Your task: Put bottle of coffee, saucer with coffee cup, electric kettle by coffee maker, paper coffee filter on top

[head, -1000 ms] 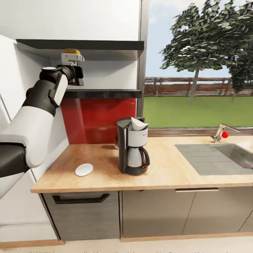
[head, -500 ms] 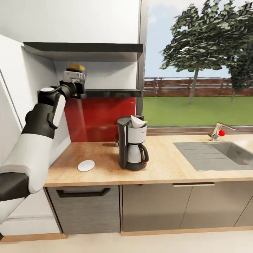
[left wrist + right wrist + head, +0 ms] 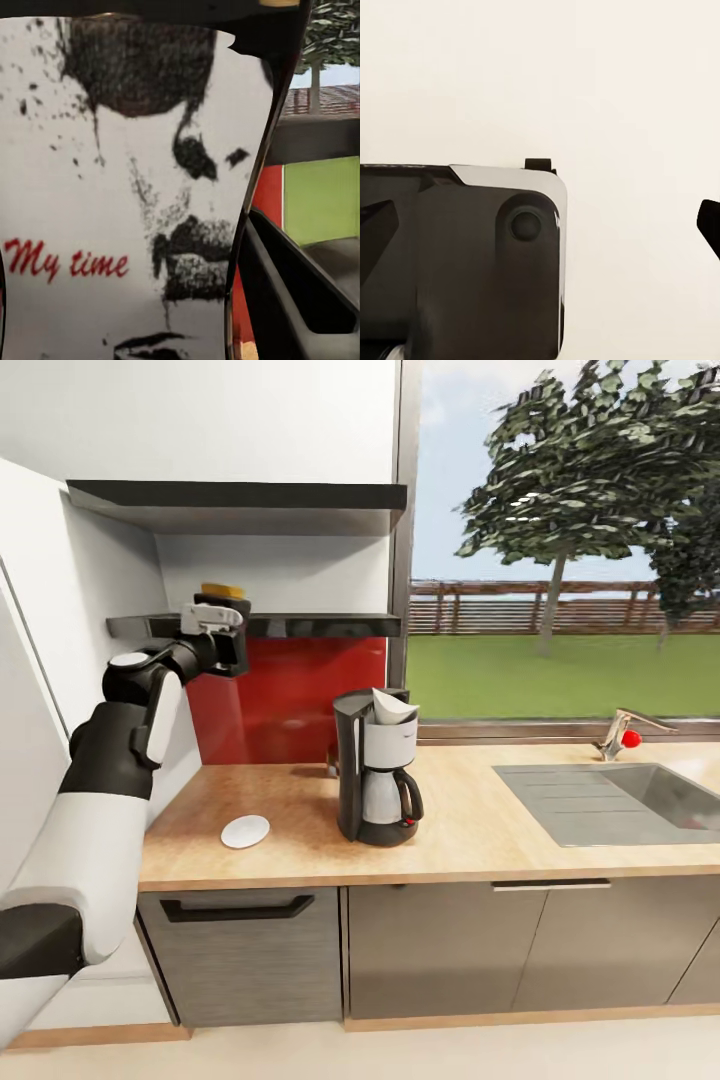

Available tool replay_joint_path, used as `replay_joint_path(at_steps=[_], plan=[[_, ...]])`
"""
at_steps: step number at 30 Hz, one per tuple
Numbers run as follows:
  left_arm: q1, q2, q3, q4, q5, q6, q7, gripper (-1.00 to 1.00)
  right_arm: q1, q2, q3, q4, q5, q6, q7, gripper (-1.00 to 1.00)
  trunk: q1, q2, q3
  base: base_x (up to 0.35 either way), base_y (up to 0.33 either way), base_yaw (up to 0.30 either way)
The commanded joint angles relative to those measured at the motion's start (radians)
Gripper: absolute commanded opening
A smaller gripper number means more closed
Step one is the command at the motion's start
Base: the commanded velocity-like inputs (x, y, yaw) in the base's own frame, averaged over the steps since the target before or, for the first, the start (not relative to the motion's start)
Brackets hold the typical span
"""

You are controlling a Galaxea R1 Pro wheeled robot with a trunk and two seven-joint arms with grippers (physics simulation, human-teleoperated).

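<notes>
My left gripper (image 3: 226, 642) is shut on the bottle of coffee (image 3: 222, 591), whose gold lid shows above the fingers. It hangs just in front of the left end of the thin black kitchen shelf (image 3: 320, 625). In the left wrist view the jar's white label (image 3: 127, 210) reads "My time". The coffee maker (image 3: 377, 780) stands mid-counter on the wood-grain kitchen countertop (image 3: 480, 830), with a white paper coffee filter (image 3: 392, 708) on top. The saucer (image 3: 245, 831) lies to its left. My right gripper (image 3: 540, 225) is open over a pale floor.
A thicker dark grey shelf (image 3: 240, 495) hangs above the black one, over a red backsplash (image 3: 290, 700). A steel sink (image 3: 620, 800) with a faucet (image 3: 625, 737) takes the counter's right end. White wall panels close in on the left.
The head camera pulled back and shifted. My left gripper has come down with the bottle of coffee, from above the black shelf to level with its front edge.
</notes>
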Motion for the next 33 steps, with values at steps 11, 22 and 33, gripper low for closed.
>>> replay_joint_path(at_steps=[11, 22, 33], plan=[[0.201, 0.000, 0.006, 0.012, -0.002, -0.038, 0.001, -1.00, 0.000, 0.000, 0.005, 0.001, -0.007, -0.005, 0.003, 1.00, 0.000, -0.001, 0.000, 0.000, 0.000, 0.000], [0.279, -0.012, 0.006, 0.303, 0.001, -0.399, 0.169, -1.00, 0.000, 0.000, 0.005, 0.000, -0.006, -0.004, 0.002, 1.00, 0.000, -0.001, 0.000, 0.000, 0.000, 0.000], [0.283, -0.014, 0.005, 0.433, 0.008, -0.514, 0.291, -1.00, 0.000, -0.008, -0.001, 0.004, -0.009, -0.004, 0.003, 1.00, 0.000, -0.001, 0.000, 0.000, 0.000, -0.038]])
